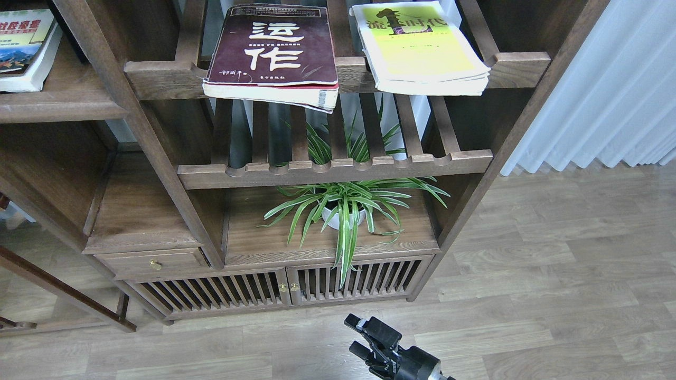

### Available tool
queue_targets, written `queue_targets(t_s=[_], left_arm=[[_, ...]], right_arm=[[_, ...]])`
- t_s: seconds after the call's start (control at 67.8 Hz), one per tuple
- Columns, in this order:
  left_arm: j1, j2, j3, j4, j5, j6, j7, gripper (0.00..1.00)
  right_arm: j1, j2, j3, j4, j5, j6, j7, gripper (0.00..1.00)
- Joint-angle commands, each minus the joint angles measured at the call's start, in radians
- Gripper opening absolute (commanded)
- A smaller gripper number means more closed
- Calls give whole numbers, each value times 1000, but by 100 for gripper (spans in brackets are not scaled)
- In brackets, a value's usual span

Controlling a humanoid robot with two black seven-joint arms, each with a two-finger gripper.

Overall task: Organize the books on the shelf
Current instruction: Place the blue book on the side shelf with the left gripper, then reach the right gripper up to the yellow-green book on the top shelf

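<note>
A big maroon book [274, 50] with white Chinese letters lies flat on the top slatted rack [158, 79]. Its front edge sticks out a little past the rail. Just beside it, on the right, lies the yellow-green book [422, 50] with a white border. It is flat too, and the two books are near but not touching.

Far to the left, a smaller white book [24, 47] with a bright picture lies on the dark wooden shelf [58, 108], the flat board with the round front edge. Only part of this book shows, at the edge of the view.

Under the top rack is a second slatted rack [338, 171] with nothing on it. Below that, a spider plant [346, 206] in a white pot sits on the cabinet top [253, 243]. Its long striped leaves hang over the front, down to the top part of the little slatted doors [285, 287].

At the bottom, the right gripper [364, 338] pokes up over the wooden floor [554, 274], well apart from the books. It is dark and small. It holds nothing, and its two fingers are wide apart. The left gripper does not show.
</note>
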Motion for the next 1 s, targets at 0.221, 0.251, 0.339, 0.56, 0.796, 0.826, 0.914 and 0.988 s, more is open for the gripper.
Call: queue_targets(t_s=[0.221, 0.251, 0.339, 0.56, 0.796, 0.826, 0.914, 0.988], left_arm=[[106, 14, 236, -22, -5, 0, 0, 100], [129, 8, 248, -23, -5, 0, 0, 100], [213, -36, 262, -35, -5, 0, -85, 100], [514, -286, 247, -25, -70, 0, -260, 100], [712, -522, 135, 29, -139, 0, -262, 100], [745, -561, 109, 41, -137, 0, -259, 100], [801, -631, 69, 74, -131, 0, -248, 100], [830, -676, 57, 103, -129, 0, -246, 100]], right_arm=[[4, 0, 0, 7, 0, 0, 0, 100], [4, 0, 0, 9, 0, 0, 0, 100], [4, 0, 1, 12, 0, 0, 0, 100], [60, 0, 40, 53, -2, 0, 0, 100], [127, 0, 80, 171, -2, 0, 0, 100], [138, 0, 86, 188, -2, 0, 0, 100], [152, -11, 113, 236, -2, 0, 0, 100], [158, -43, 158, 295, 0, 0, 0, 99]])
